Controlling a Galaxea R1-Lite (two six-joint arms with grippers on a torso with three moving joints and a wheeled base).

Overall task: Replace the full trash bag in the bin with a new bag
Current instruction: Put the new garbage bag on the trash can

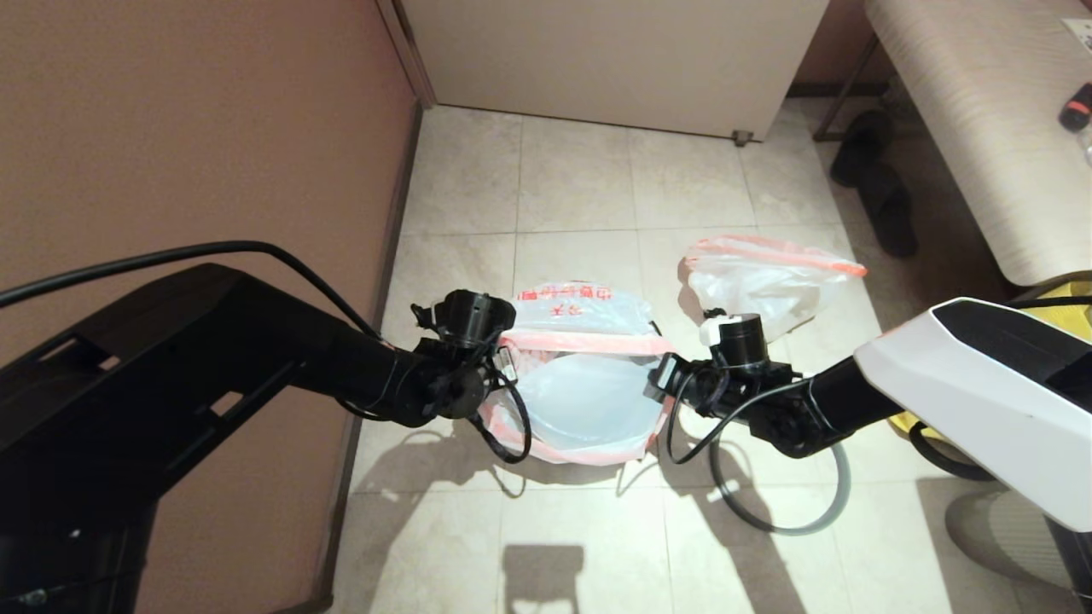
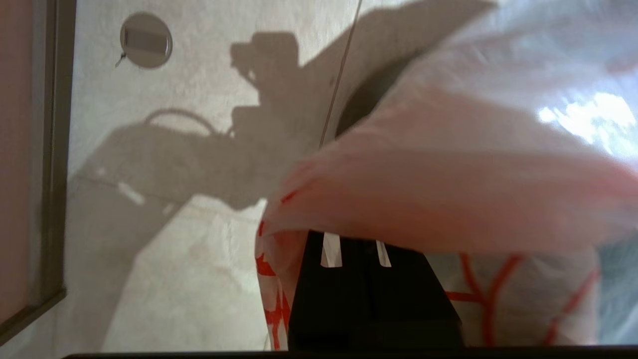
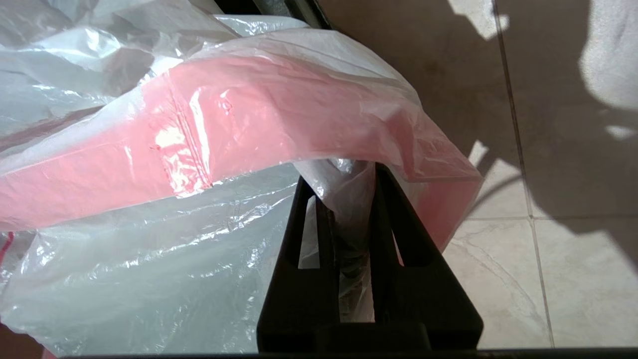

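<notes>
My left gripper (image 1: 502, 362) is pinched shut on the left side of the new bag (image 1: 589, 401), whose pink edge band is stretched open over the bin (image 2: 371, 97) on the floor tiles. My right gripper (image 1: 661, 379) clamps the opposite side of the band — so the mouth's long axis runs arm to arm. The full trash bag (image 1: 763, 286) sits behind the right arm, the grey rim ring (image 1: 781, 499) below it — nearer my right.
</notes>
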